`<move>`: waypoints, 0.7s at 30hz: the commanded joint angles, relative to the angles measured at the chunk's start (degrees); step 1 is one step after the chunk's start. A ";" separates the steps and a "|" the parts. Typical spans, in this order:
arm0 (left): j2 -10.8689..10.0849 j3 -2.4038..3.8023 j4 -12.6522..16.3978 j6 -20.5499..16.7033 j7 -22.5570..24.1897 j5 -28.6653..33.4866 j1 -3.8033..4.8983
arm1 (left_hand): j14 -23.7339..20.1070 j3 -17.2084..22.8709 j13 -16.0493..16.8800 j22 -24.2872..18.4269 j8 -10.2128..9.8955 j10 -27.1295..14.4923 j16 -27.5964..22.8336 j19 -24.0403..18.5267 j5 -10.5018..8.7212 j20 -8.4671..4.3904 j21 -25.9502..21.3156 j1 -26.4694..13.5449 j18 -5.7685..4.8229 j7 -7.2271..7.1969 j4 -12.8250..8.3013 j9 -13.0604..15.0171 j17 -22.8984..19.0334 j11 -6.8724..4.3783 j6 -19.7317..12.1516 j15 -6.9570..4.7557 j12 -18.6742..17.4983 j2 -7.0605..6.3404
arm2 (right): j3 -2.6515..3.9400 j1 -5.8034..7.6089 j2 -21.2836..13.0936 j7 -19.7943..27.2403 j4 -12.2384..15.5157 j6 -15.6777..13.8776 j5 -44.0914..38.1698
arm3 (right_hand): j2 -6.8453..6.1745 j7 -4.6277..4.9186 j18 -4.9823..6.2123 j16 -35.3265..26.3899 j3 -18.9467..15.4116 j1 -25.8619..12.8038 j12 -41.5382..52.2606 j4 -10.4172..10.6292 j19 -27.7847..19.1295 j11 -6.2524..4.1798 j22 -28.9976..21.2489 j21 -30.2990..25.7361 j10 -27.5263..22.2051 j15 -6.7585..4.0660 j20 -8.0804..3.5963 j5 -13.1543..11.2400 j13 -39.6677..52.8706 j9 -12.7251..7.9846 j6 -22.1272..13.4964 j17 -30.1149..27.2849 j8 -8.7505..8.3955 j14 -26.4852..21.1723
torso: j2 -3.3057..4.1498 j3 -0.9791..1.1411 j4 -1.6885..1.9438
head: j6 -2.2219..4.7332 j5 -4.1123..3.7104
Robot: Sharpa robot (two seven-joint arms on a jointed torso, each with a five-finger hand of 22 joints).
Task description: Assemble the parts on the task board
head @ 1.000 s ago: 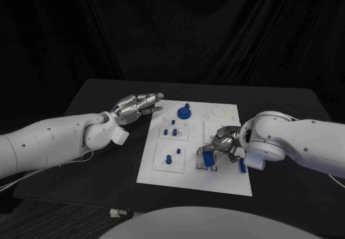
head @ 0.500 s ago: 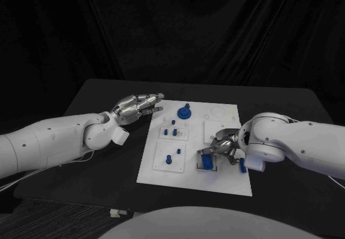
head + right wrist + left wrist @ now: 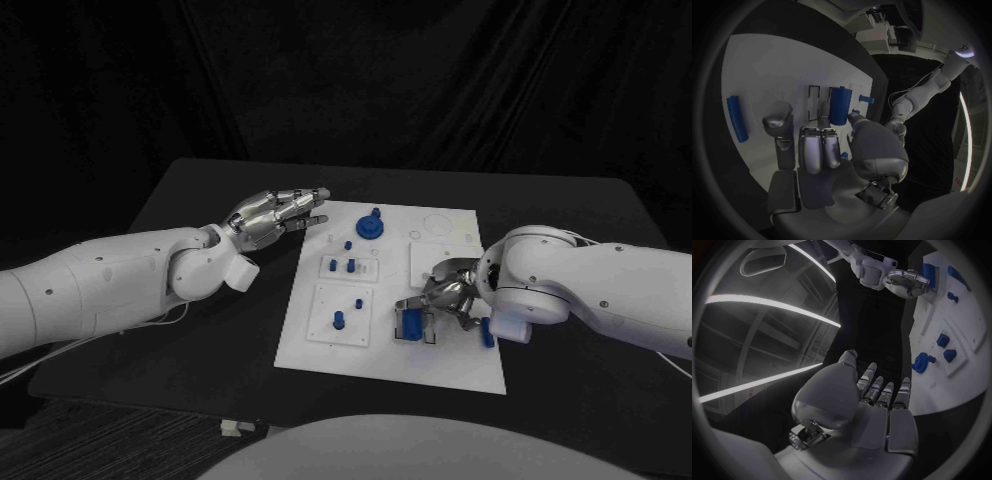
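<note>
From the head view, the white task board (image 3: 397, 300) lies in the middle of the black surface (image 3: 173, 340). The left robot hand (image 3: 274, 213) hangs just off the board's far left corner, fingers stretched out and a little apart, holding nothing. A round blue part (image 3: 369, 226) stands near the board's far edge. Small blue pegs (image 3: 340, 265) stand further in, and one more blue peg (image 3: 339, 321) stands nearer the front edge. The right robot hand (image 3: 444, 296) is on the board's right side, its fingers around a blue block (image 3: 414, 323). A long blue bar (image 3: 488, 333) lies by the right edge.

In the left wrist view, the left robot hand (image 3: 873, 410) is flat and empty, beside the board (image 3: 967, 325).

In the right wrist view, the right robot hand (image 3: 826, 150) touches the blue block (image 3: 839, 105), with the blue bar (image 3: 736, 118) apart from it.
</note>
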 commanded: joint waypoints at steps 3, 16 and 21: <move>0.11 0.05 0.05 0.98 0.31 0.36 -0.08 | 0.45 0.25 0.07 0.07 0.33 0.13 0.20 0.44 0.33 0.05 0.25 0.64 -0.46 0.34 -0.10 0.06 0.07 0.29 0.45 0.15 0.25 0.03 | 0.02 -0.17 -0.07 -0.80 -0.10 0.85 -0.38 | -0.22 0.16 0.62 -0.31 -1.22 -0.93 0.14 0.72 -0.16 0.53 6.13 -0.68 6.10 0.36 0.27 -3.63 15.06 -0.55 0.61 12.78 -0.61 5.60 | 0.00 -0.01 -0.03 | 0.00 0.00; 0.07 0.05 0.07 1.35 -0.29 0.36 -0.08 | 0.53 0.29 0.10 0.08 0.40 0.23 0.28 0.48 0.38 0.05 0.26 0.66 -0.47 0.35 -0.14 0.09 0.10 0.31 0.63 0.27 0.37 0.02 | 0.02 -0.18 -0.66 -0.52 0.26 1.28 -0.60 | -4.00 0.64 0.55 -0.12 -13.07 -9.08 0.14 2.77 0.47 0.94 6.29 -1.03 6.10 0.66 0.46 -17.09 15.06 -1.82 -0.68 13.07 -1.48 5.67 | 0.02 0.01 0.00 | 0.00 0.09; 0.02 0.05 0.11 1.52 -0.50 0.36 -0.09 | 0.55 0.29 0.15 0.08 0.50 0.45 0.31 0.51 0.38 0.06 0.27 0.62 -0.48 0.44 -0.12 0.13 0.10 0.45 0.93 0.30 0.58 -0.03 | 0.03 -0.14 -2.07 0.25 1.00 -1.64 -0.63 | -2.92 0.64 0.48 -0.01 -14.74 -10.28 0.14 2.82 0.62 0.94 6.41 -0.72 6.10 0.66 0.45 -17.10 15.06 -1.81 -0.78 13.25 -1.41 5.71 | -0.02 0.00 0.04 | 0.00 0.26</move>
